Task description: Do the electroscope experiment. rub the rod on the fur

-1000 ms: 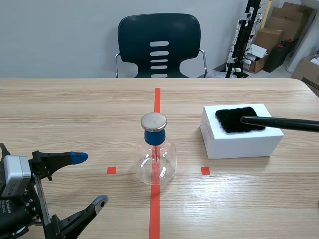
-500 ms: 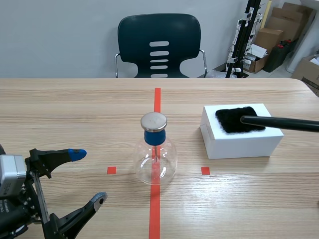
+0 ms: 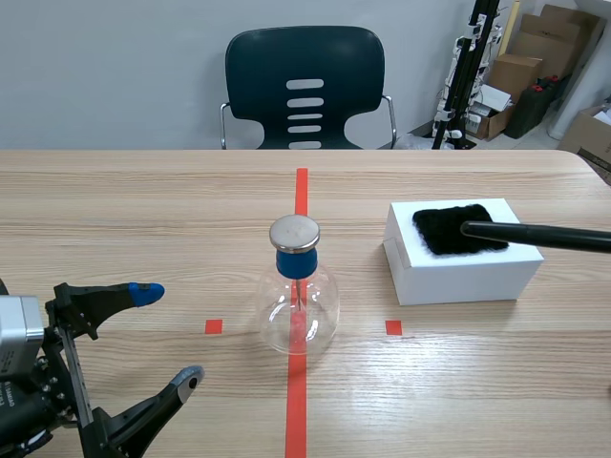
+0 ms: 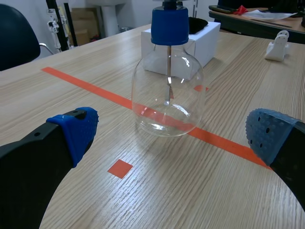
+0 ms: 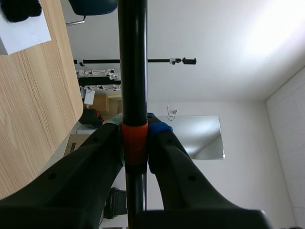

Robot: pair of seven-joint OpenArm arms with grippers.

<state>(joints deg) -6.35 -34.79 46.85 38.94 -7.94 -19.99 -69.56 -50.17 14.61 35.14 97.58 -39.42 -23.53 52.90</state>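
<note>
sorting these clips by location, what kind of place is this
Most likely a robotics lab or workroom, not a home: a wooden table marked with orange-red tape, a glass electroscope flask set out on it, and cardboard boxes piled by an equipment stand in the corner.

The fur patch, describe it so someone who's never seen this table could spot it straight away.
On the wooden table, find the white box right of the orange-red centre line. The fur lies on its top, under the tip of the black rod. It is the only shaggy black patch, unlike the smooth rod and the clear glass flask.
</note>
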